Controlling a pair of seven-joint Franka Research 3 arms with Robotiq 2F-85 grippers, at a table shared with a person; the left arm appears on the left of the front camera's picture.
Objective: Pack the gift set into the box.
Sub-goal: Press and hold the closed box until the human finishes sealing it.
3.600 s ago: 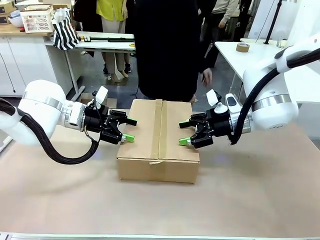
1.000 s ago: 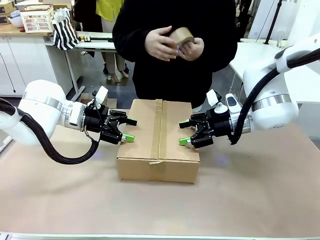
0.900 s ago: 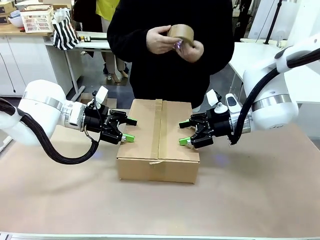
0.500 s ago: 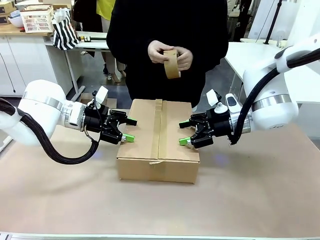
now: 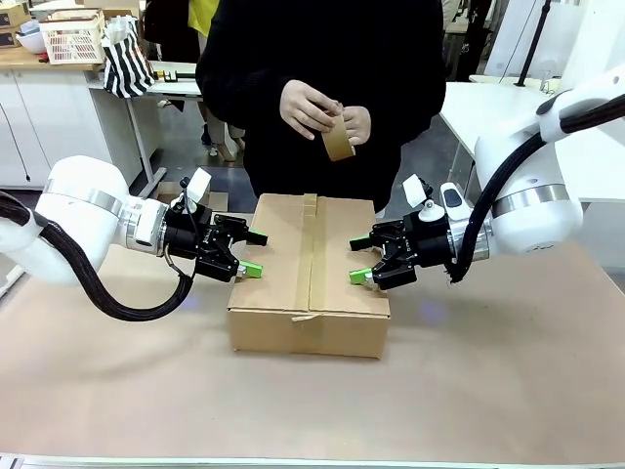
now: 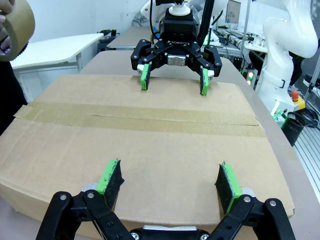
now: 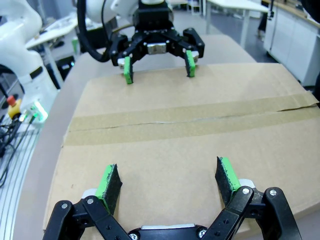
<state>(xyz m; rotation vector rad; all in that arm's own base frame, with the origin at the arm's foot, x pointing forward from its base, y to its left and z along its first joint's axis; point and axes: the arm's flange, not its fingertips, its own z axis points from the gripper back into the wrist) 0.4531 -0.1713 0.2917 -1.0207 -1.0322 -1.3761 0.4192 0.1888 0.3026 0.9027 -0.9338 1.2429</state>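
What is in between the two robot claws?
The box sits between the left gripper and right gripper, its taped seam running across the middle. The front view and both wrist views show it.

Tape roll (image 5: 338, 140), striped bag (image 5: 128, 61), basket (image 5: 72, 38)

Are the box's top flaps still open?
No, the box is closed, with a tape strip running along its top seam.
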